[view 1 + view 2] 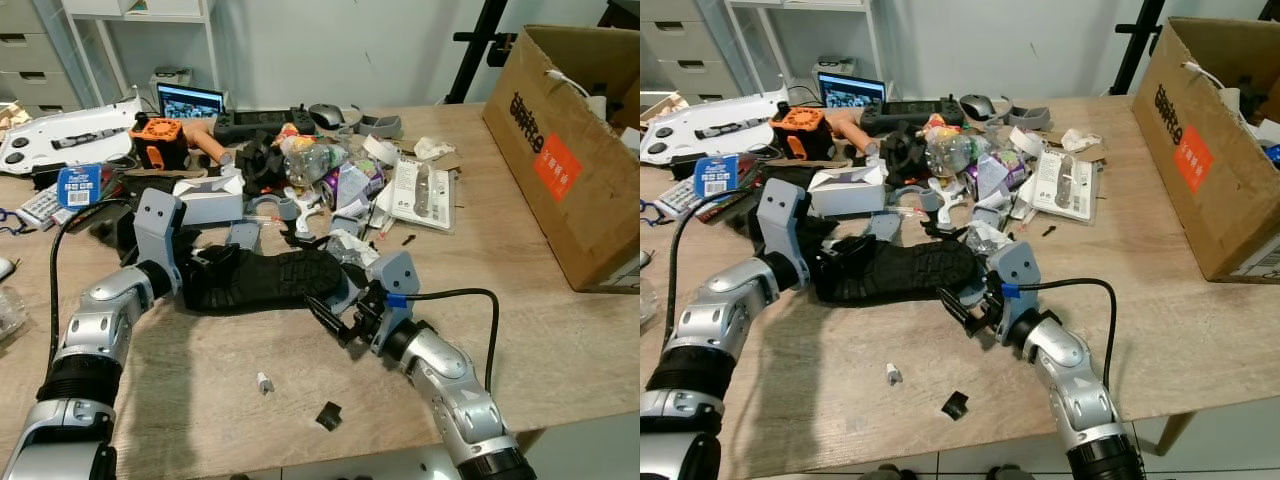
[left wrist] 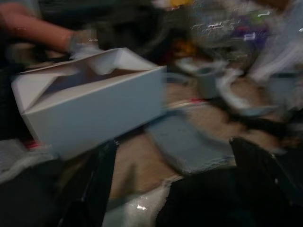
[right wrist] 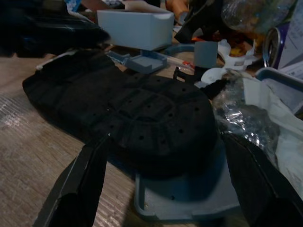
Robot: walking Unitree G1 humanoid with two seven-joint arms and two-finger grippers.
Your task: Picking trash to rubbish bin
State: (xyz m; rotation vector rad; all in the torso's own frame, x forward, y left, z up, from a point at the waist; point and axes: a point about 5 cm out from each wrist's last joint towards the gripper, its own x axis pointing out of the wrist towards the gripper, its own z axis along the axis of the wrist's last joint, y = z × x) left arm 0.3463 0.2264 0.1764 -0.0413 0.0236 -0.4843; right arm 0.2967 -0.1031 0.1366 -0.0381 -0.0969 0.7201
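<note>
- On the table's centre, your right gripper [image 1: 335, 322] — fingers spread — faces the black shoe sole [image 1: 265, 275]; left gripper [image 1: 205, 262], likewise spread, flanks it at 9 o'clock.
- Grasp step, I judge: close on it, then carry toward the cardboard box [image 1: 570, 150] at 2 o'clock.

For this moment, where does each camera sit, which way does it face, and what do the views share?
Left eye: on the head, looking down at the cluttered table; both silver arms show.
Right eye: beside it, same scene; cardboard box at right.
Left wrist: along the open left gripper toward a white box; blurred.
Right wrist: along the open right gripper at the black shoe sole.
Shared: sole and white box.
</note>
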